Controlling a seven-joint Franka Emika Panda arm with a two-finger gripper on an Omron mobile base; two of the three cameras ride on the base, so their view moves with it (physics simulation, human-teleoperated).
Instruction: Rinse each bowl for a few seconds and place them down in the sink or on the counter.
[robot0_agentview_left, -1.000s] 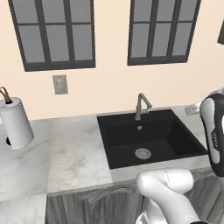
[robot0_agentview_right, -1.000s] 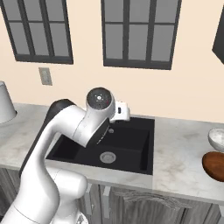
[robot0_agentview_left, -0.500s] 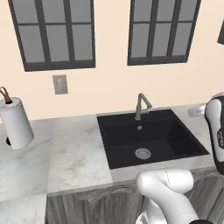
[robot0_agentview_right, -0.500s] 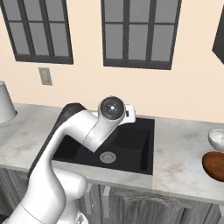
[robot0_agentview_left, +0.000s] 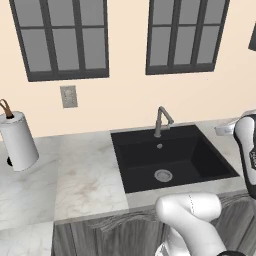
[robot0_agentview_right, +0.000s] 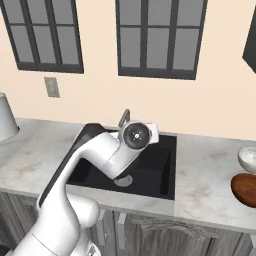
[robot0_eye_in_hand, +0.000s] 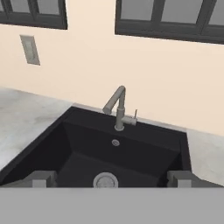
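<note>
Jaws wide apart, holding nothing, above the sink (robot0_eye_in_hand: 78, 148); no writing readable anywhere.

You see even, bright, flat rendered light, soft shadows inside the sink (robot0_agentview_left: 170, 157), no glare, slightly coarse hand view.

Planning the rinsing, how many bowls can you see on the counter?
2: a brown bowl and a pale bowl behind it, both on the counter right of the sink. Others may lie out of frame.
</note>
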